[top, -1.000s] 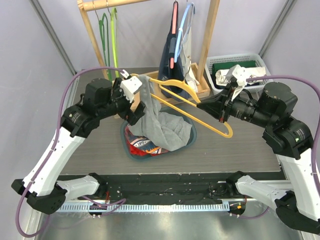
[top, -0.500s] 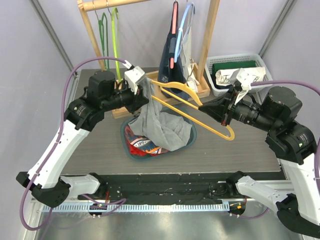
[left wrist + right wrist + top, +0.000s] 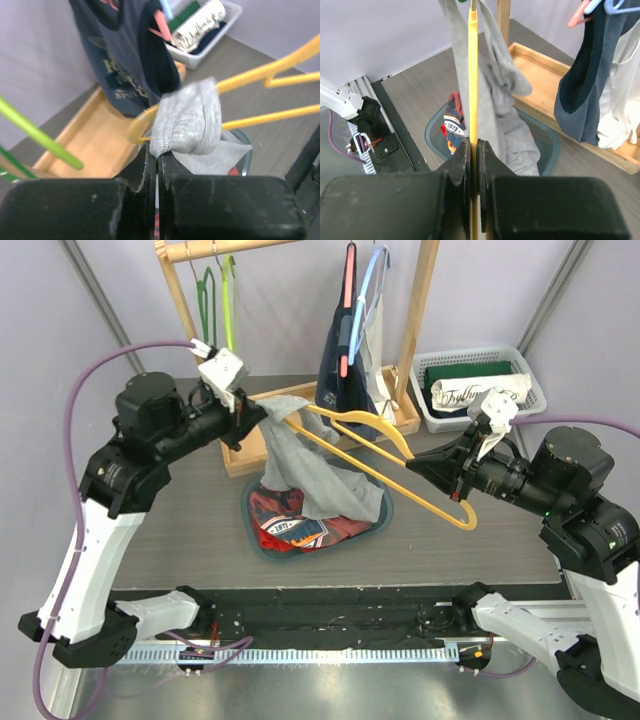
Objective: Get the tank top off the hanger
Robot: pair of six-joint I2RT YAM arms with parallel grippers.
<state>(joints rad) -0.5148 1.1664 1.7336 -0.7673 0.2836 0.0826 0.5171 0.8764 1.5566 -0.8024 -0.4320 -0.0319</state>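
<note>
the right gripper [image 3: 415, 462] clamps the bar of the yellow plastic hanger [image 3: 445, 512] to brace it, while the left gripper [image 3: 250, 410], pinched on a strap of the grey fabric tank top [image 3: 300, 465] at the hanger's left tip, tensions it for slip-off above the teal bin [image 3: 383, 515].

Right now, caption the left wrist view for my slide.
Left gripper pinching the grey tank top draped over a yellow hanger.
</note>
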